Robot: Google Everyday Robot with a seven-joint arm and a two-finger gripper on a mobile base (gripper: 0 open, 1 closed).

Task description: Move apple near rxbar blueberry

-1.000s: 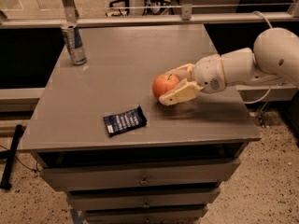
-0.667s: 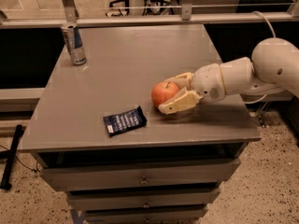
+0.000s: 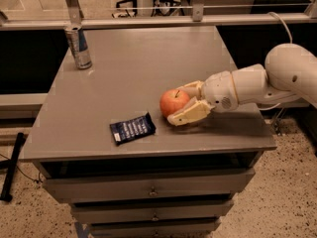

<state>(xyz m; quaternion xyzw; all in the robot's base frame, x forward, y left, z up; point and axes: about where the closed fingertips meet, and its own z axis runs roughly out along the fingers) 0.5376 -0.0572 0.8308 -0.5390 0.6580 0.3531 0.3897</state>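
Note:
The red-orange apple (image 3: 173,102) is low over the grey table (image 3: 138,68), right of centre near the front edge; I cannot tell if it touches the surface. My gripper (image 3: 177,104) reaches in from the right and is opening around the apple, with one tan finger (image 3: 190,89) behind it and the other finger (image 3: 189,113) in front. The rxbar blueberry (image 3: 132,128), a flat dark navy wrapper, lies on the table a short way to the front left of the apple, apart from it.
A tall silver-blue drink can (image 3: 79,47) stands at the table's back left corner. A metal rail (image 3: 198,20) runs behind the table. Drawers (image 3: 148,190) sit below the table's front edge. My white arm (image 3: 277,78) crosses the right edge.
My gripper has carried the apple down and toward the table's front, closer to the rxbar. The bar and the can have not moved.

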